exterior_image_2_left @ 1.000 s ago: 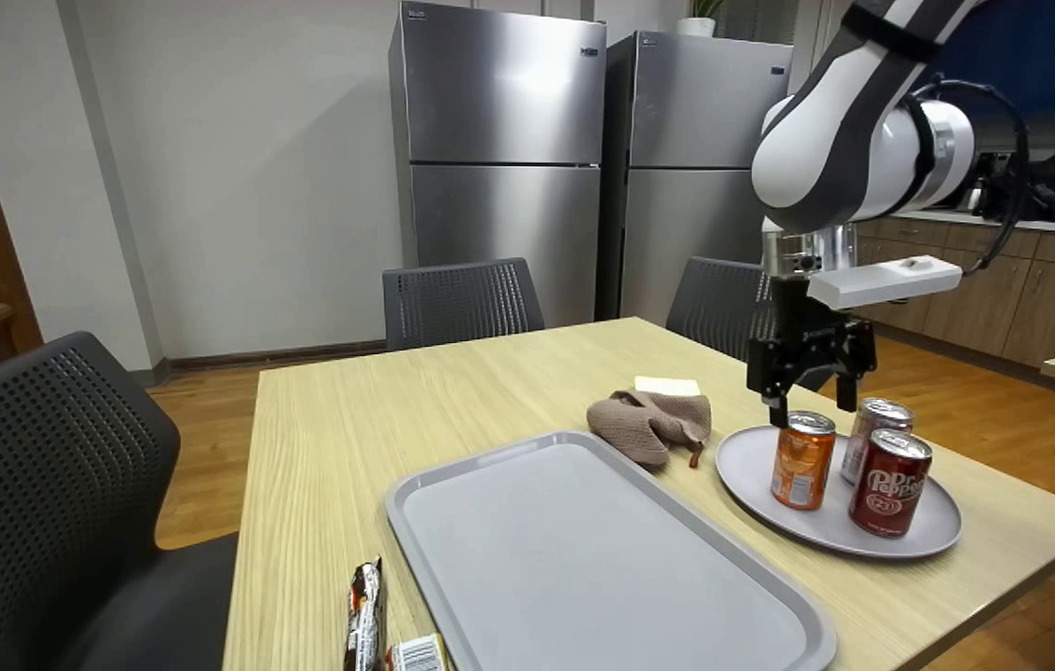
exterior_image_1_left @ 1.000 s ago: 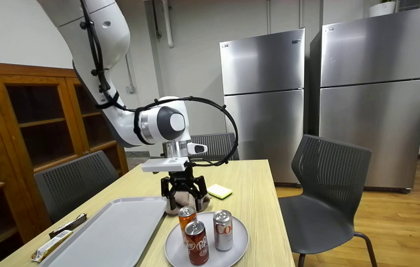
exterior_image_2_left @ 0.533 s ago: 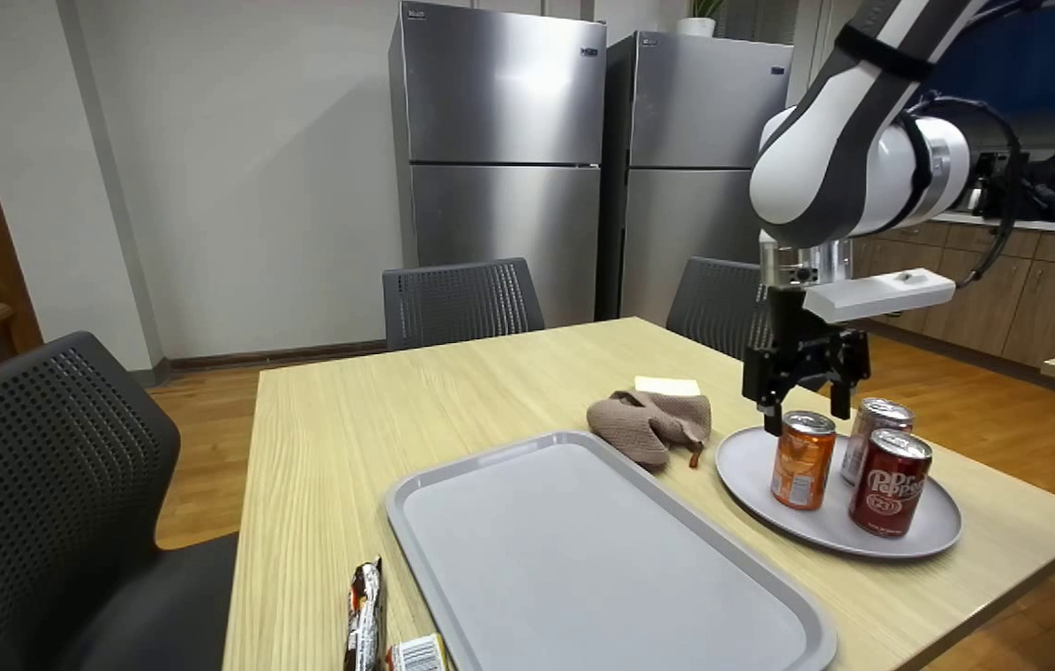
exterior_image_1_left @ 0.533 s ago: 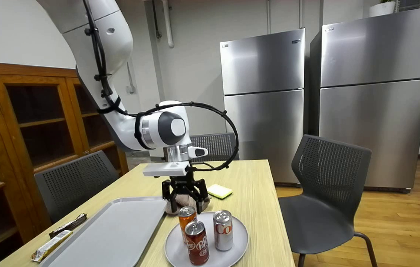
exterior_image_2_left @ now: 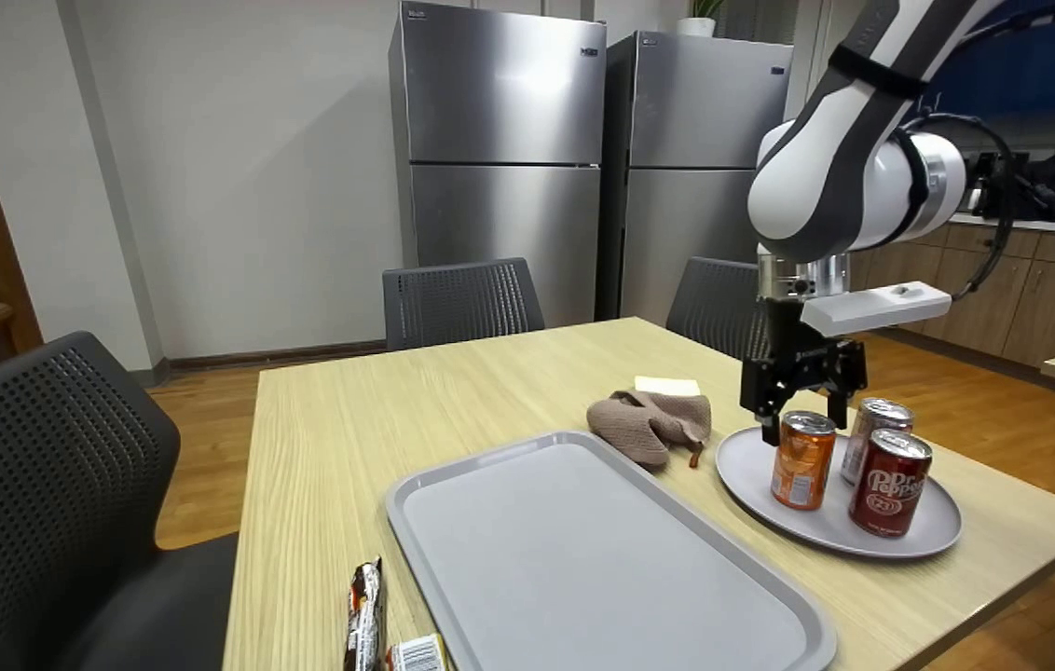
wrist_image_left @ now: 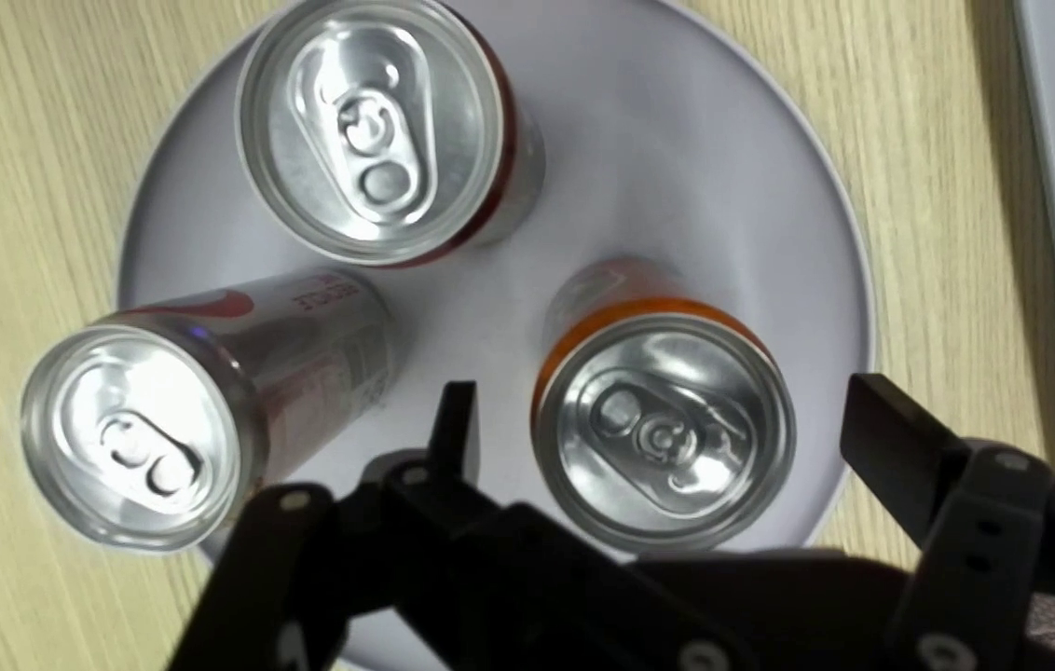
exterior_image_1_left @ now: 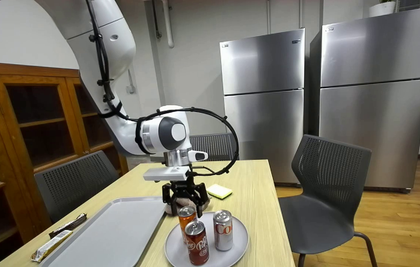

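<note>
My gripper (wrist_image_left: 664, 424) stands open, pointing down over a grey round plate (wrist_image_left: 723, 168). In the wrist view the lid of an orange can (wrist_image_left: 663, 433) lies between the two fingers, with a gap on either side; nothing is gripped. The fingertips are about level with that can's top in an exterior view, where its orange side (exterior_image_2_left: 802, 471) shows. A dark red Dr Pepper can (exterior_image_1_left: 197, 246) and a silver-white can (exterior_image_1_left: 223, 231) stand upright on the same plate. The left finger (wrist_image_left: 455, 433) is on the side toward the silver-white can.
A large grey tray (exterior_image_2_left: 602, 550) lies beside the plate. Behind them are a brown cloth (exterior_image_2_left: 644, 429) and a yellow sponge (exterior_image_1_left: 219, 191). Two wrapped bars, one dark (exterior_image_1_left: 68, 225) and one yellow (exterior_image_1_left: 51, 246), lie past the tray. Chairs surround the table (exterior_image_2_left: 453, 401).
The arm has come down steadily, bringing the open gripper from above the orange can to about the height of its lid. The cans, plate and tray have stayed put.
</note>
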You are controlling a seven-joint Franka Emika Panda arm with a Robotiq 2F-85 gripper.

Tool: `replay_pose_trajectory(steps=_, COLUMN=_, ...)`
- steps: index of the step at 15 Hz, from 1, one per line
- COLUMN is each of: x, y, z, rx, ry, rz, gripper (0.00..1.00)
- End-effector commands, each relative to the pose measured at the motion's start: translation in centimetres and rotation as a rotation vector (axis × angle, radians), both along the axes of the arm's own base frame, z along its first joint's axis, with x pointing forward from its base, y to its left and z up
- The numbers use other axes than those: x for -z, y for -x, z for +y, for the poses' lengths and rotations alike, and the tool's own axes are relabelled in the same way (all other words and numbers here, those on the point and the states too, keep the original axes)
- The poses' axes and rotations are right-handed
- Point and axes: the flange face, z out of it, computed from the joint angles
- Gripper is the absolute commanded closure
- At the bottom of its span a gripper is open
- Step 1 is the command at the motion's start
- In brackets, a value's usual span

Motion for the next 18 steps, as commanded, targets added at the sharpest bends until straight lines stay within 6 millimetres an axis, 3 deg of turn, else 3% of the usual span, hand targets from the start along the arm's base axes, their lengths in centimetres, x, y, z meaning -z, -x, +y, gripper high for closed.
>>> replay_pose_trajectory(steps=1, x=0.3, y=0.2, z=0.2, rx=-0.005, ry=-0.001, rz=-0.003, gripper=0.00)
replay_pose_trajectory(steps=6, x=0.3, y=0.3, z=0.1, rx=-0.008, ry=0.001, rz=-0.008, gripper=0.00)
replay_pose_trajectory(steps=7, x=0.3, y=0.4, z=0.2, rx=-0.012, ry=0.000, rz=-0.012, gripper=0.25)
replay_pose_trajectory(steps=9, x=0.3, y=0.3, z=0.2, rx=-0.015, ry=0.004, rz=-0.018, gripper=0.32)
replay_pose_trajectory(steps=12, x=0.3, y=0.3, z=0.2, rx=-0.014, ry=0.003, rz=-0.027, gripper=0.58)
replay_pose_trajectory(steps=16, x=-0.1, y=0.4, z=0.3, rx=-0.019, ry=-0.002, rz=-0.031, gripper=0.62)
replay_pose_trajectory(steps=18, x=-1.4, y=0.8, z=0.5, rx=-0.034, ry=-0.008, rz=-0.048, gripper=0.62)
